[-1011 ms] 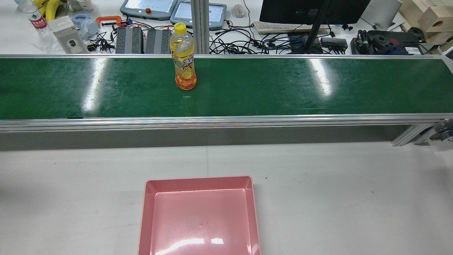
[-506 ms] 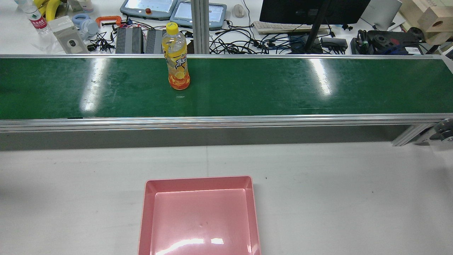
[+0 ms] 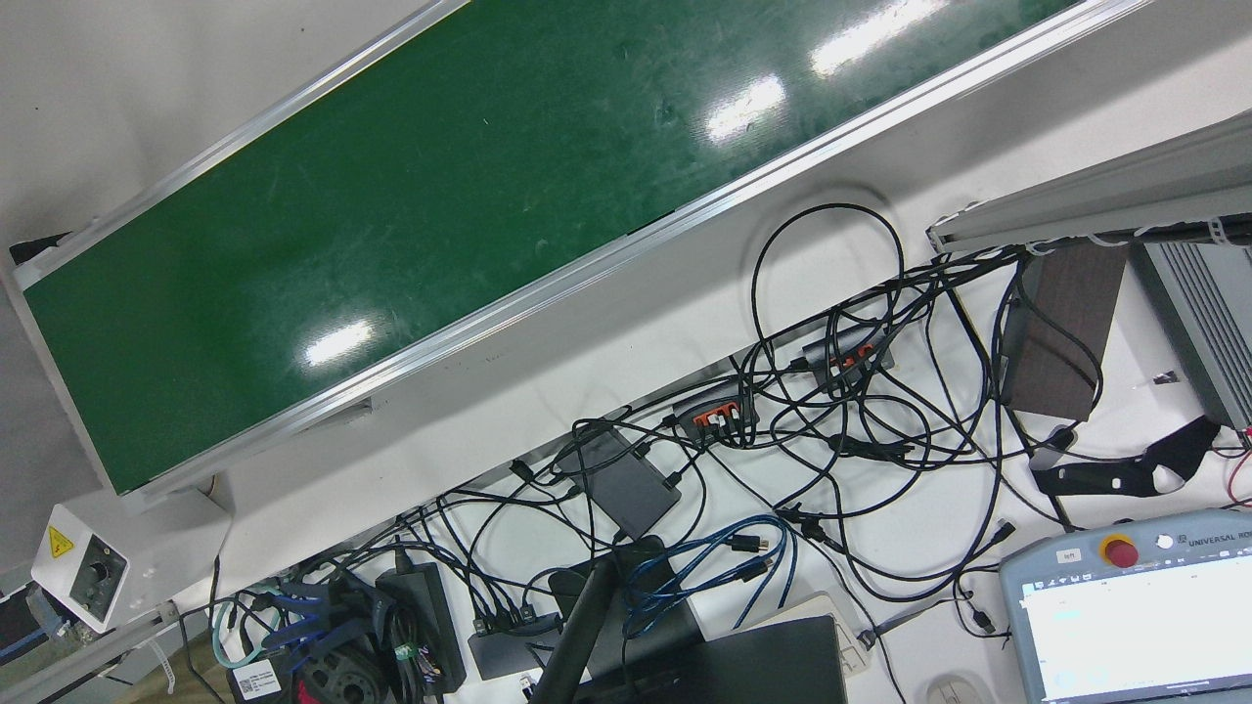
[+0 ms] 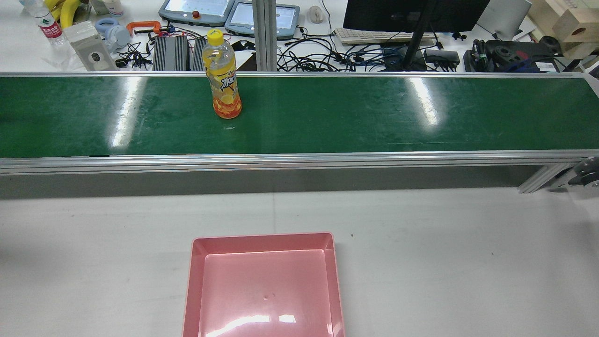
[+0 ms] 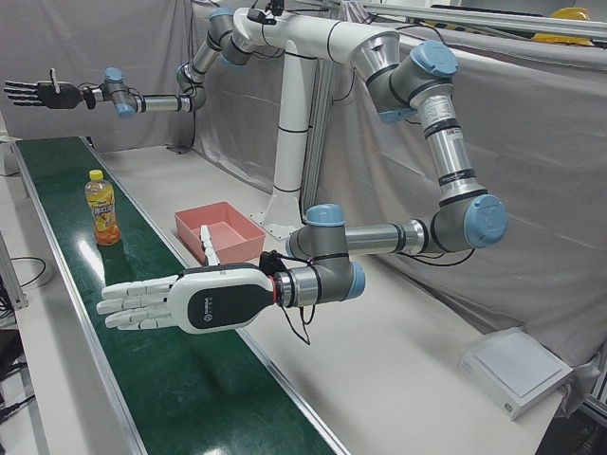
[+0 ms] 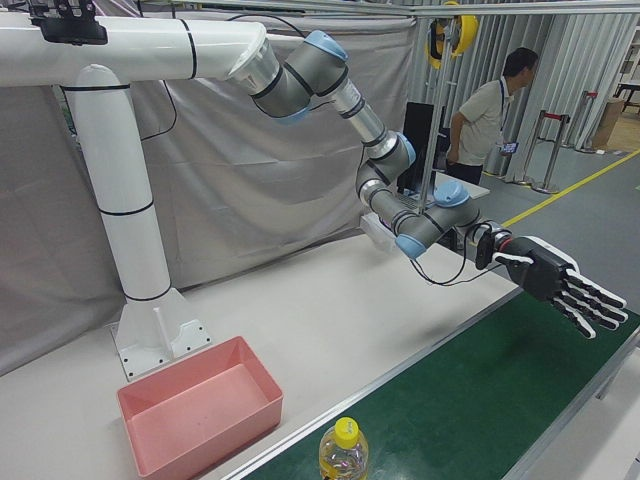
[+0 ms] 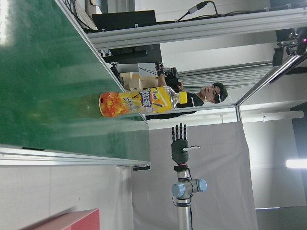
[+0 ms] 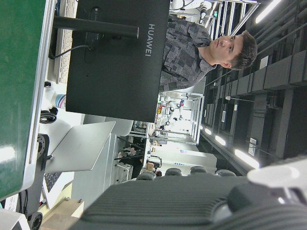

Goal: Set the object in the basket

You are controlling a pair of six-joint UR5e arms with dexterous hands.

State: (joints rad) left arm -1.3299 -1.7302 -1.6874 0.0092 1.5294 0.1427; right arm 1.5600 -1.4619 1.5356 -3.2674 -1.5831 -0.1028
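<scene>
An orange drink bottle (image 4: pixel 222 77) with a yellow cap stands upright on the green conveyor belt (image 4: pixel 374 117), left of centre in the rear view. It also shows in the left-front view (image 5: pixel 101 209), the right-front view (image 6: pixel 343 455) and the left hand view (image 7: pixel 139 102). The pink basket (image 4: pixel 262 238) sits empty on the white table in front of the belt, also seen from the corners (image 5: pixel 199 209) (image 6: pixel 210 425). My left hand (image 5: pixel 38 93) is open, high over the belt. My right hand (image 5: pixel 161 303) is open, flat over the belt, far from the bottle (image 6: pixel 560 285).
The belt has raised aluminium rails (image 4: pixel 299 159) along both sides. Behind it are cables, teach pendants (image 4: pixel 196 11), a monitor (image 4: pixel 412 14) and a vertical post (image 4: pixel 264 32). A person (image 6: pixel 485 115) stands beyond the belt's right end.
The bottle has moved to the left along the belt in the rear view. The basket has not moved.
</scene>
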